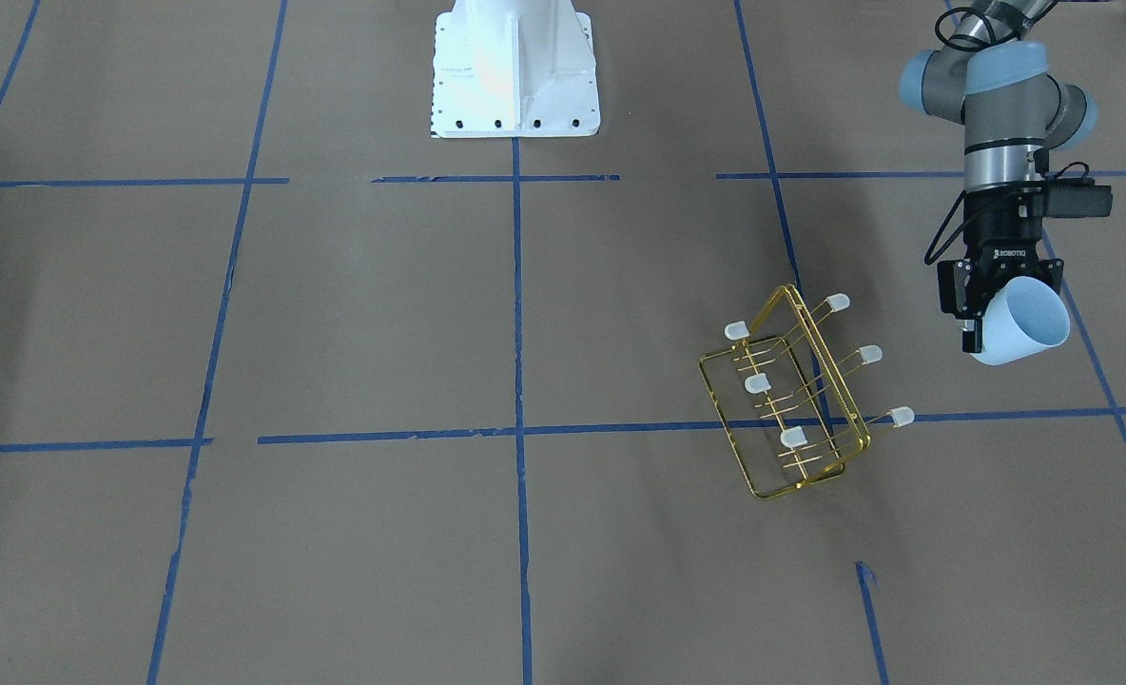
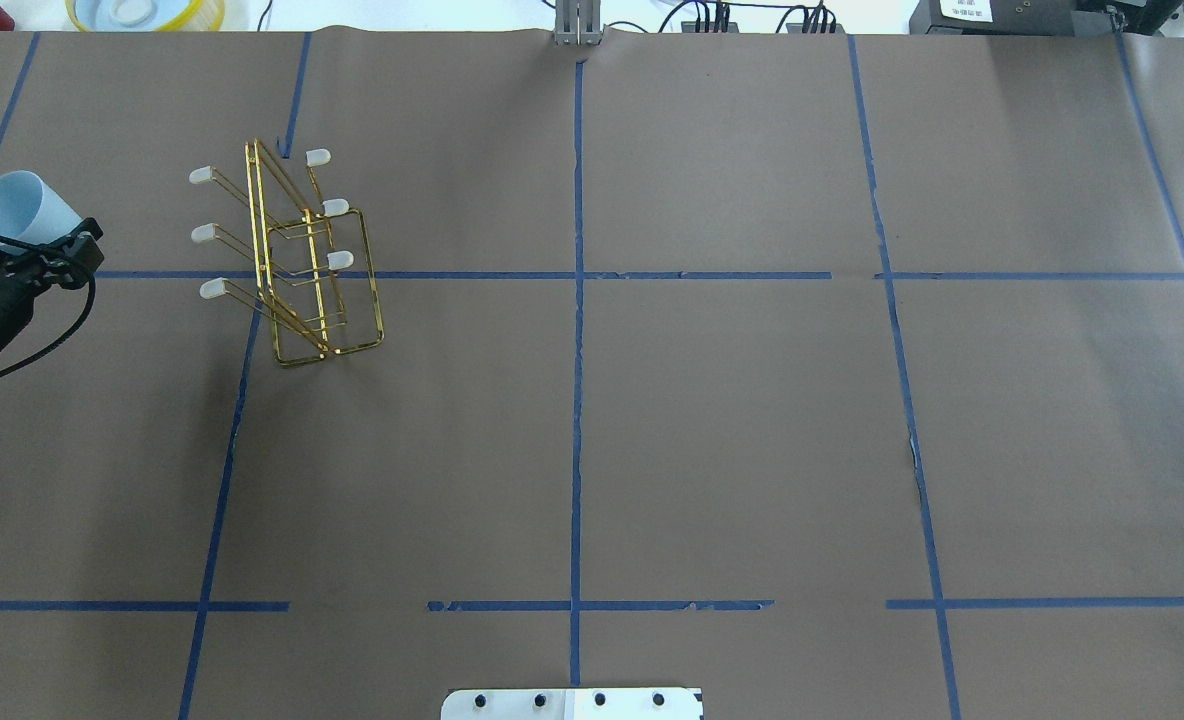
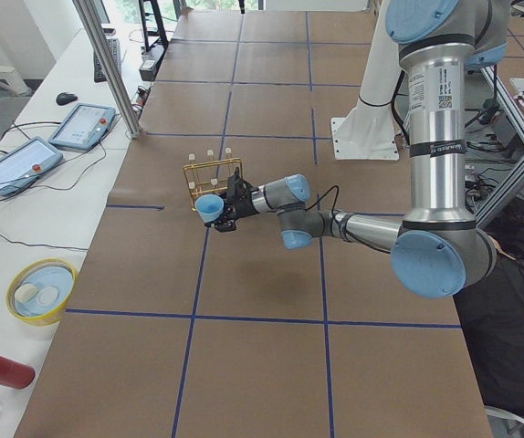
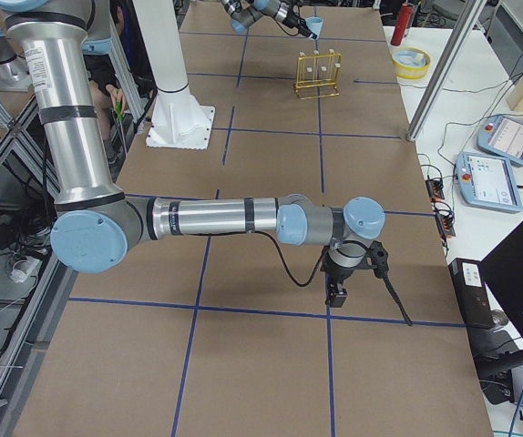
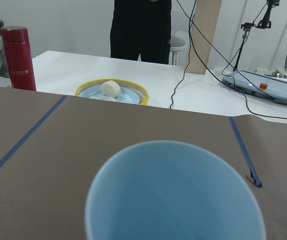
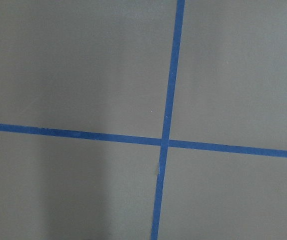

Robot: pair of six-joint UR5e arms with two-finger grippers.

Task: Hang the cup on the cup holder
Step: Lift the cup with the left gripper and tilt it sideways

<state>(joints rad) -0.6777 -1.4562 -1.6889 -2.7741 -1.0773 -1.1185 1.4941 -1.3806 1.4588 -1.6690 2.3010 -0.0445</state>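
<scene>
My left gripper (image 1: 1005, 303) is shut on the pale blue cup (image 1: 1024, 325) and holds it above the table. The cup fills the bottom of the left wrist view (image 5: 176, 195) and also shows in the overhead view (image 2: 14, 205). The gold wire cup holder (image 1: 791, 404) stands on the table with whitish-capped prongs; in the overhead view it (image 2: 302, 265) is right of the cup, a clear gap between them. My right gripper (image 4: 337, 293) shows only in the exterior right view, low over the table; it is open.
The white robot base (image 1: 515, 67) stands at the robot's edge of the table. A yellow-rimmed bowl (image 5: 112, 92) and a red bottle (image 5: 17, 57) sit on the white bench beyond the table's far edge. A person stands behind the bench. Blue tape lines cross the brown table.
</scene>
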